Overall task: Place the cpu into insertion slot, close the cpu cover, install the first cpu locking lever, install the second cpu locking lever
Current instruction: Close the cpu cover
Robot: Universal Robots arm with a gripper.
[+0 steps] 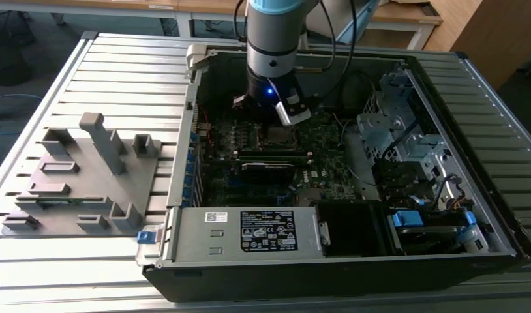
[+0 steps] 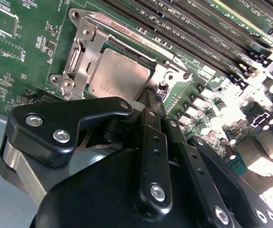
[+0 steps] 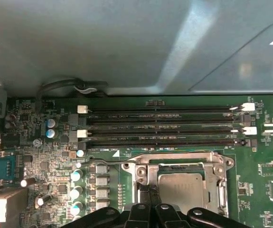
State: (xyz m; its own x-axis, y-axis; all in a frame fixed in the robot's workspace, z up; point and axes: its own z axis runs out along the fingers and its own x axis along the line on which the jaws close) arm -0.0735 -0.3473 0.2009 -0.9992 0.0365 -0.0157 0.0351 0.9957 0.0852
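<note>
Standing by the counter (image 1: 117, 72): the arm's down inside the open PC case, with the claw (image 2: 151, 105) right at one corner of the insertion slot (image 1: 274, 135). Its tips look drawn together. I can't tell if anything thin is pinched between them.

The cpu (image 2: 119, 78) is seated in the slot, and the cpu cover (image 3: 176, 160) looks folded down around it, so I'd guess this is the lever part. To do it well I'd keep the tips on the wire lever (image 3: 103, 164) only. I'd also press straight and stay clear of the cover plate and the little capacitors (image 3: 75, 194) beside it.

On orientation, the cpu lies flat with its metal top facing up and its edges square with the memory slots (image 3: 160, 126). Being square, it has no real long axis. In the first wrist view the lever's long axis runs parallel to those slots.
</note>
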